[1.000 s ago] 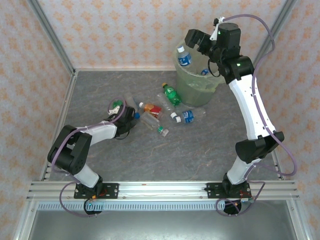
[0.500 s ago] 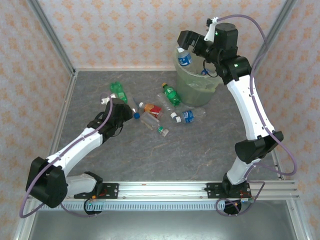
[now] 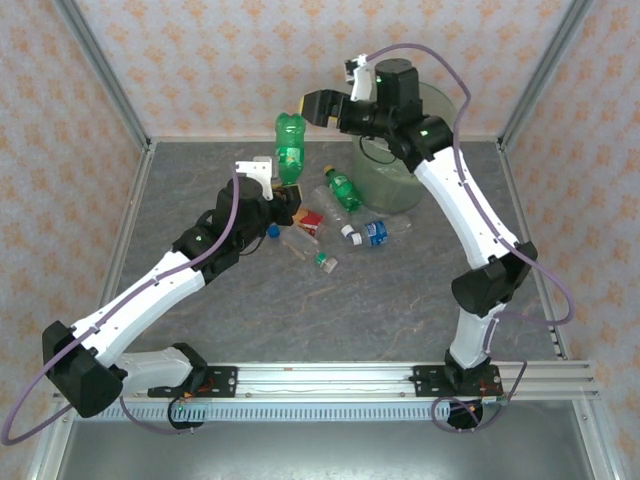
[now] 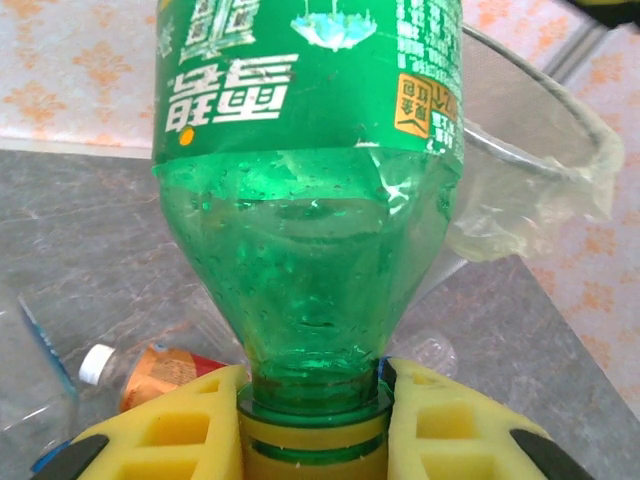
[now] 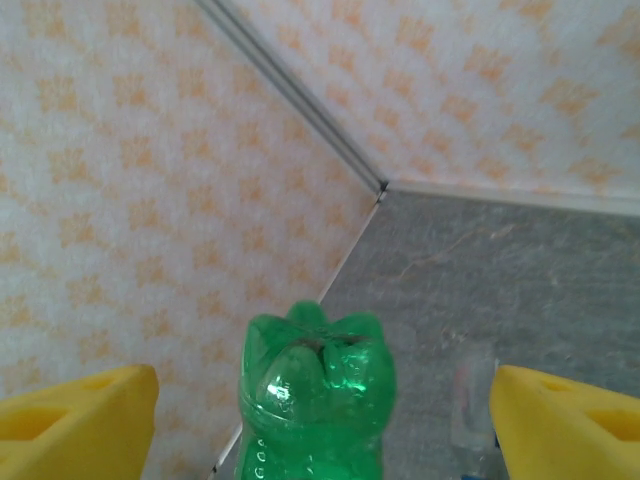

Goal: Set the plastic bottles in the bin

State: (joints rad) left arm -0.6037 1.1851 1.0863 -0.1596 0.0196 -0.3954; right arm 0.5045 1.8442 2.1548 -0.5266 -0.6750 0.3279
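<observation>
Left hand (image 4: 312, 420) clamped on neck of green bottle (image 3: 289, 148). Bottle cap-down, base up, above bench (image 3: 400, 300), left of bin (image 3: 390, 188). Right hand (image 5: 322, 415) wide open, empty, by bottle base. Best: close right hand on bottle base, then release left; hand over to right hand.

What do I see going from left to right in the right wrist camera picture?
A yellow finger of the right arm, then the green bottle with its bumpy bottom facing the camera, then a blurry clear object down on the table, then the other yellow finger.
</observation>
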